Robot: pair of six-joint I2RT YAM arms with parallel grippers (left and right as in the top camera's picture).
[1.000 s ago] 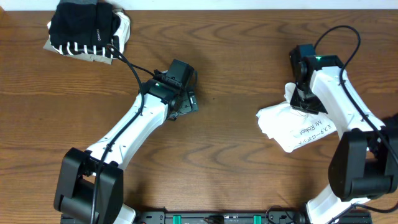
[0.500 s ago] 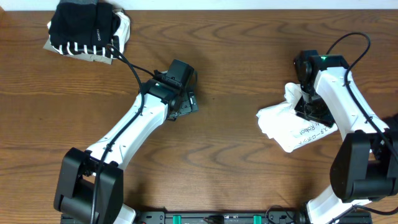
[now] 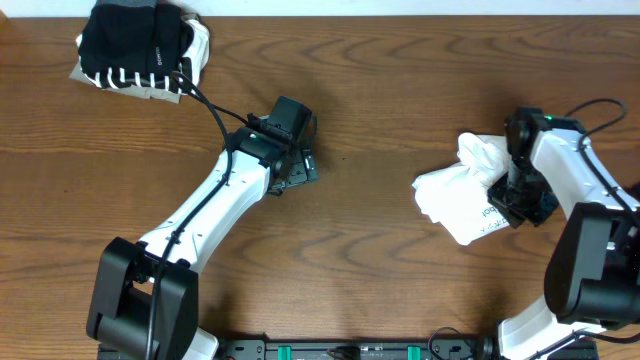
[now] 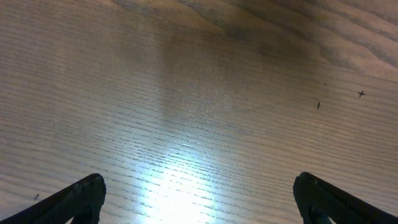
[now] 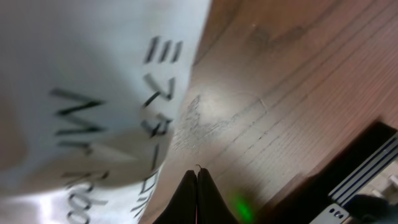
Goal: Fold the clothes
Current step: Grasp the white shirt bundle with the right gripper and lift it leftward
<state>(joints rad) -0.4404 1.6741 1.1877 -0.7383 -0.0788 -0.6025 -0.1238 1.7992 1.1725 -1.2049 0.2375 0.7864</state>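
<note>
Overhead: the white T-shirt point(image 3: 450, 195) lies crumpled at the right side of the table point(image 3: 400, 90), with the right gripper point(image 3: 508, 200) at its right edge. A dark and striped stack point(image 3: 135, 50) sits at the far left. The left gripper point(image 3: 303, 165) hangs mid-table, well apart from both.

Left wrist: fingers point(image 4: 81, 196) spread wide over bare wood.

Right wrist: fingers point(image 5: 196, 186) pressed together, tips over wood just beside the lettered shirt edge.
</note>
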